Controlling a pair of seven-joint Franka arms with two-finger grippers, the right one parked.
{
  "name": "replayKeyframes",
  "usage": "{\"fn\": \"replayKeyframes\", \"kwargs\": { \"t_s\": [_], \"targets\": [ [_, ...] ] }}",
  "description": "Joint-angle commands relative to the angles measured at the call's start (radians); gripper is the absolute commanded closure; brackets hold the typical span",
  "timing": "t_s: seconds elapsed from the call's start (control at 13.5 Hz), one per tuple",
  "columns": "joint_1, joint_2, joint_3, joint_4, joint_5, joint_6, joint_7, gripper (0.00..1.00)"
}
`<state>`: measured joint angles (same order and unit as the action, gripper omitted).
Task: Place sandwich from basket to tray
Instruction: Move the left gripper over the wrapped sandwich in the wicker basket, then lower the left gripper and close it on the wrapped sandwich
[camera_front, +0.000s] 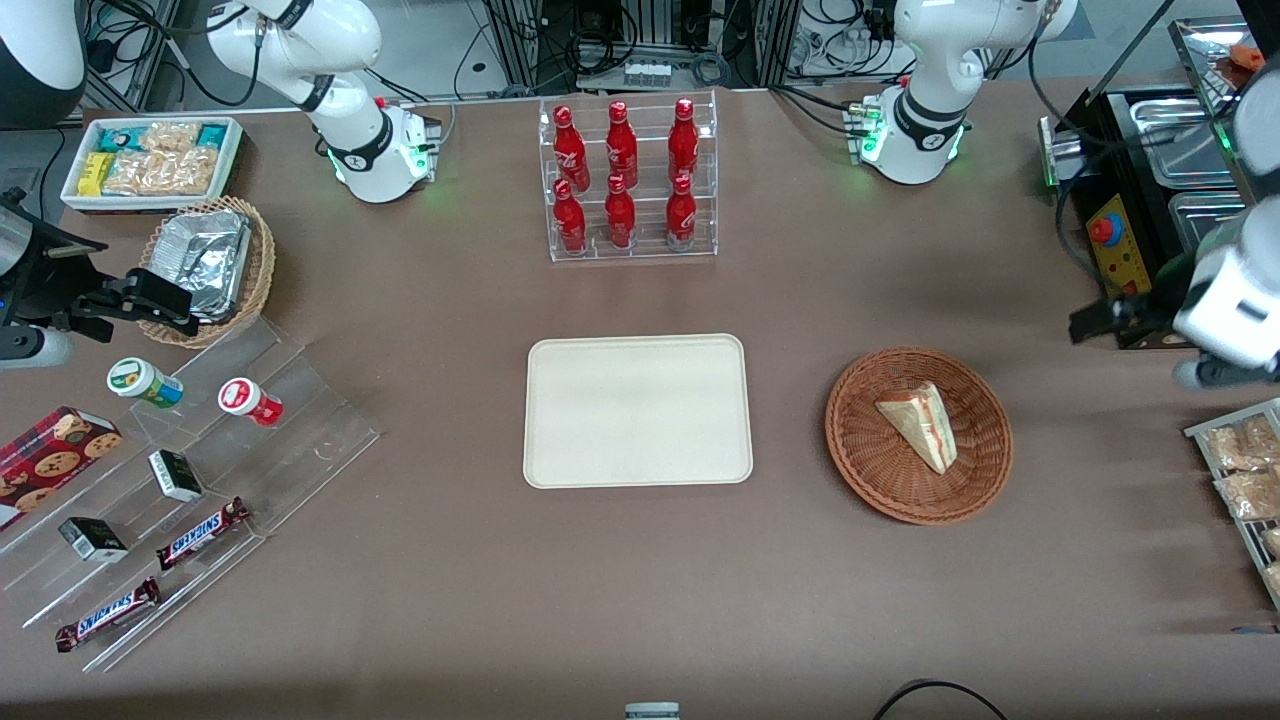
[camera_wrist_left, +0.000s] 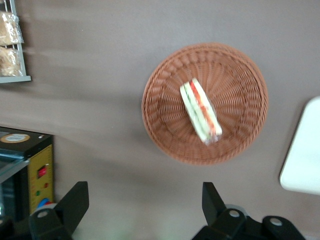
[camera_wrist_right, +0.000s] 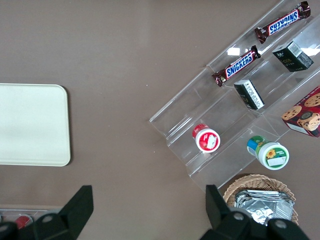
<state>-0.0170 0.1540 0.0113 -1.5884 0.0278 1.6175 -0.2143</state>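
The sandwich (camera_front: 921, 424) lies in the basket (camera_front: 860, 450), a little off centre, resting on its edge with its layered filling side turned up. It looks light, soft and easy to crush, probably in a slick clear wrap, so a hard squeeze would likely dent the bread or push the filling out. The best hold is probably across the two bread faces near the thick middle of the wedge, not at the thin tip, with only gentle pressure; since its filling side is up, the tool can come down over the two bread faces. The tool (camera_wrist_left: 145, 200) hangs well above the surface, off to the side of the basket and not over it, its fingers (camera_wrist_left: 75, 202) spread wide and holding nothing. The basket's rim is low and should not hinder a descent from above, though its woven floor gives little room to slide a finger under the sandwich. The tray (camera_front: 638, 410) sits bare, near the basket toward the parked arm's end, with open surface (camera_front: 790, 560) between them. The bottle rack (camera_front: 628, 180) stands farther from the front camera and clear of that path, as does the black machine (camera_front: 1120, 220) at the working arm's end.
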Motion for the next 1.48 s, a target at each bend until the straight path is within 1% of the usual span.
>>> {"fn": "replayKeyframes", "kwargs": {
  "t_s": [0.0, 0.15, 0.3, 0.37, 0.44, 0.52, 0.59, 0.74, 0.81, 0.89, 0.96, 1.04, 1.11, 1.19, 1.26, 1.41],
  "targets": [
    [-0.047, 0.094, -0.004, 0.037, -0.003, 0.063, -0.198, 0.0],
    [-0.07, 0.165, -0.005, 0.039, -0.014, 0.131, -0.322, 0.0],
    [-0.086, 0.225, -0.005, 0.039, -0.081, 0.22, -0.449, 0.0],
    [-0.093, 0.26, -0.005, 0.036, -0.08, 0.258, -0.494, 0.0],
    [-0.13, 0.288, -0.004, 0.036, -0.072, 0.284, -0.57, 0.0],
    [-0.151, 0.317, -0.002, 0.044, -0.072, 0.307, -0.696, 0.0],
    [-0.152, 0.337, -0.002, 0.042, -0.062, 0.33, -0.79, 0.0],
    [-0.155, 0.355, -0.002, 0.027, -0.046, 0.354, -0.81, 0.0],
    [-0.155, 0.354, -0.002, 0.002, -0.026, 0.355, -0.81, 0.0],
    [-0.155, 0.348, -0.002, -0.024, 0.022, 0.357, -0.812, 0.0],
    [-0.155, 0.34, -0.002, -0.047, 0.038, 0.366, -0.812, 0.0],
    [-0.155, 0.322, -0.002, -0.082, 0.038, 0.39, -0.812, 0.0],
    [-0.155, 0.281, -0.004, -0.164, 0.038, 0.462, -0.812, 0.0],
    [-0.152, 0.23, -0.004, -0.267, 0.034, 0.572, -0.812, 0.0],
    [-0.15, 0.201, -0.004, -0.324, 0.032, 0.632, -0.81, 0.0],
    [-0.155, 0.182, -0.005, -0.349, 0.035, 0.642, -0.801, 0.0]
  ]
}}
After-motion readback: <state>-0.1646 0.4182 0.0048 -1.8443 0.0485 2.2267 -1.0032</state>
